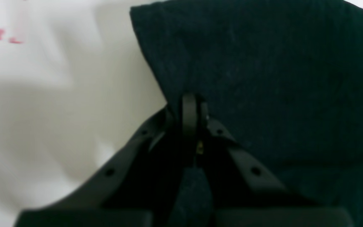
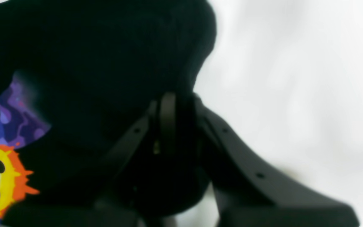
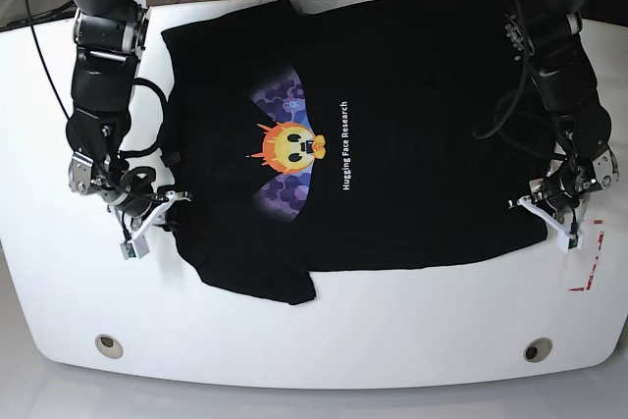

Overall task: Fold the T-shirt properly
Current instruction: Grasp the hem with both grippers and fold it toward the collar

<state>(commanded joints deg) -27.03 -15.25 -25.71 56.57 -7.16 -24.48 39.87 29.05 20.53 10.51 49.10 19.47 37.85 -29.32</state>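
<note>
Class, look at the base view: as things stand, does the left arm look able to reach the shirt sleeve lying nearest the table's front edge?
Probably not. The left pincer is shut on the T-shirt hem, and that sleeve lies beside the right pincer.

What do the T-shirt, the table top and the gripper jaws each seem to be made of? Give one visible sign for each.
T-shirt: soft knit cloth, matte black; it creases and drapes, and the left wrist view shows a fuzzy weave.
Table top: smooth white board, probably laminate or painted; faint sheen, rounded edge.
Left gripper and right gripper jaws: matte black, likely moulded plastic; rigid arms with small holes.
</note>
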